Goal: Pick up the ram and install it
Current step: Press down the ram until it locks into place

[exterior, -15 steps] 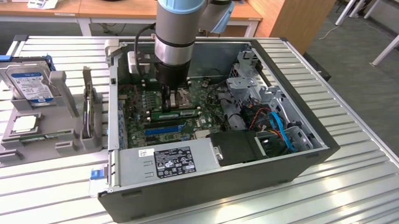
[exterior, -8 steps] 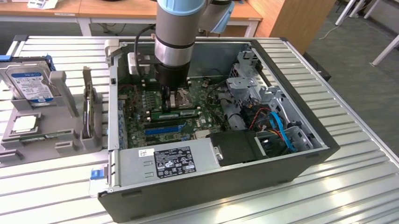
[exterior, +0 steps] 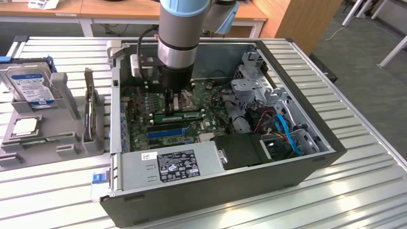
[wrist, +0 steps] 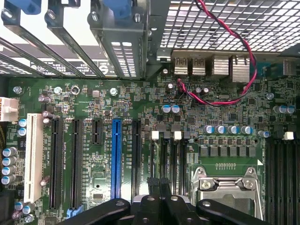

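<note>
The ram (exterior: pixel 181 116), a long green stick with pale labels, lies along the motherboard inside the open computer case (exterior: pixel 210 195); it appears to sit in a memory slot between the blue slot and the processor socket. My gripper (exterior: pixel 173 101) hangs straight down on the arm just behind the ram. Whether it touches the stick I cannot tell. In the wrist view my gripper (wrist: pixel 159 182) is shut, its black fingertips (wrist: pixel 152 181) pressed together with nothing visible between them. They hover over the black memory slots (wrist: pixel 166 157) beside the metal processor socket (wrist: pixel 227 185).
A blue expansion slot (wrist: pixel 116 159), a white slot (wrist: pixel 33 157) and a red-black twisted wire (wrist: pixel 234 56) lie on the board. The power supply (exterior: pixel 171 162), drive cage (exterior: pixel 254 88) and cables crowd the case. A grey parts holder (exterior: pixel 70 143) with a hard drive (exterior: pixel 28 86) stands at the exterior view's left.
</note>
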